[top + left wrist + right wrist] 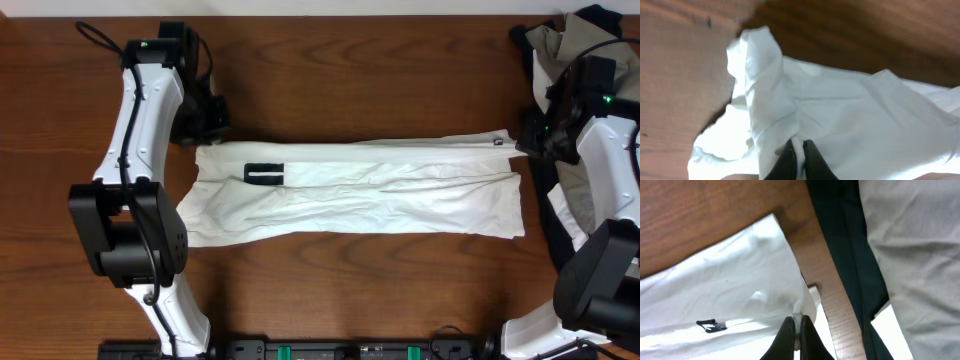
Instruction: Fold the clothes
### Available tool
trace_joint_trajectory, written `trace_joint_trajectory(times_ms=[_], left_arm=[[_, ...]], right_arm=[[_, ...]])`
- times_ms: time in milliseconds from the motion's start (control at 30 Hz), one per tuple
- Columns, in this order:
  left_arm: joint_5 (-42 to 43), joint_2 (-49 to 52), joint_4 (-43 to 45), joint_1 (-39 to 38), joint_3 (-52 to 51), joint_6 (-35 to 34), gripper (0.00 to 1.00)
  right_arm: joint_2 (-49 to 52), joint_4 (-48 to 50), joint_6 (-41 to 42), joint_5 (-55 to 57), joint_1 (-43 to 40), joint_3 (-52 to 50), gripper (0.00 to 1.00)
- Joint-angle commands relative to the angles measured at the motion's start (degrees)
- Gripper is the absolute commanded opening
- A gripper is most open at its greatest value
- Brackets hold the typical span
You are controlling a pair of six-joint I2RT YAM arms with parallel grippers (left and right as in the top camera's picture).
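here we pinch the white t-shirt (360, 195) tight: left gripper (800, 159) at nine o'clock, right gripper (796, 330) at three o'clock.

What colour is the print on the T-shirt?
Black print on the white T-shirt; clearest in the overhead view.

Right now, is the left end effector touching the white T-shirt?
Touching. The left wrist view shows the left end effector shut on a fold of the white T-shirt.
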Motion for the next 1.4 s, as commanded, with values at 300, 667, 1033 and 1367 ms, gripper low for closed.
trace_joint_trajectory(times_ms=[300,667,1033,1367], left_arm=[[-2.08,-0.20,0.31,0.39,-9.03,-0.28,0.06],[-3.74,-0.20,0.26,0.39,-11.91,-0.28,0.06],[-3.74,-0.20,0.20,0.39,-12.44,-0.26,0.06],[-3.74,-0.20,-0.28,0.39,-12.46,-0.26,0.06]], right_arm=[[-1.01,-2.84,-0.66,1.70,-0.55,-0.42,0.01],[-1.01,-2.56,-0.59,3.23,-0.61,-8.11,0.01],[-1.03,-2.82,-0.17,3.30,-0.61,-9.09,0.21],[-1.03,-2.93,-0.70,2.58,-0.59,-4.31,0.19]])
